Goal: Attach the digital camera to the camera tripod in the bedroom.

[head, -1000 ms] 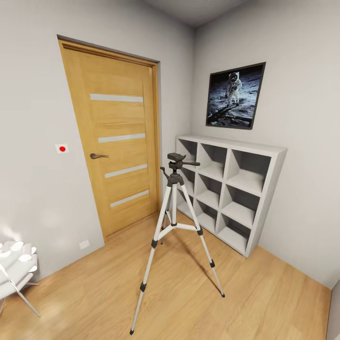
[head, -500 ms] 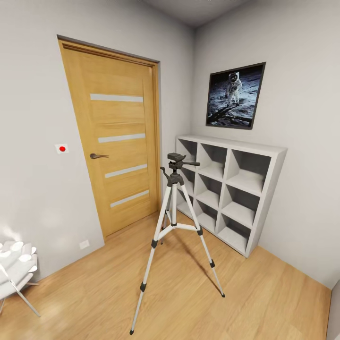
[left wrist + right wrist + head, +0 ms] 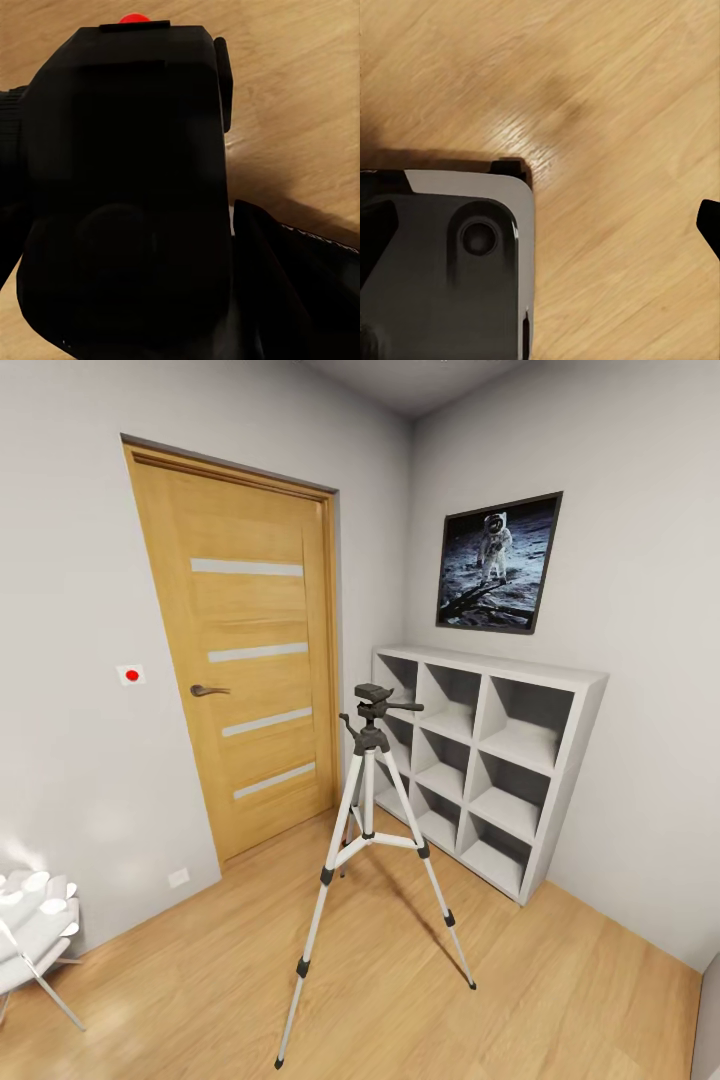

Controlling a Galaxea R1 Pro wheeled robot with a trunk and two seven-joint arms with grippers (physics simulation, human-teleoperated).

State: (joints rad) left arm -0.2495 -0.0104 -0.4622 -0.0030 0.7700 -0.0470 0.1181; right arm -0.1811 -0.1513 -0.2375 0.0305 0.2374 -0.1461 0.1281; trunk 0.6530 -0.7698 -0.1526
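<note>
The tripod [image 3: 368, 840] stands upright on the wood floor [image 3: 560, 990], legs spread, between the wooden door [image 3: 245, 650] and the white cube shelves [image 3: 490, 760]; its head is bare. An astronaut picture [image 3: 498, 563] hangs above the shelves. In the left wrist view the black camera [image 3: 127, 202], red dot on top, sits right against the lens over the floor; whether the left fingers pinch it cannot be told. In the right wrist view one dark tip shows at each side edge; the right fingers are spread wide.
</note>
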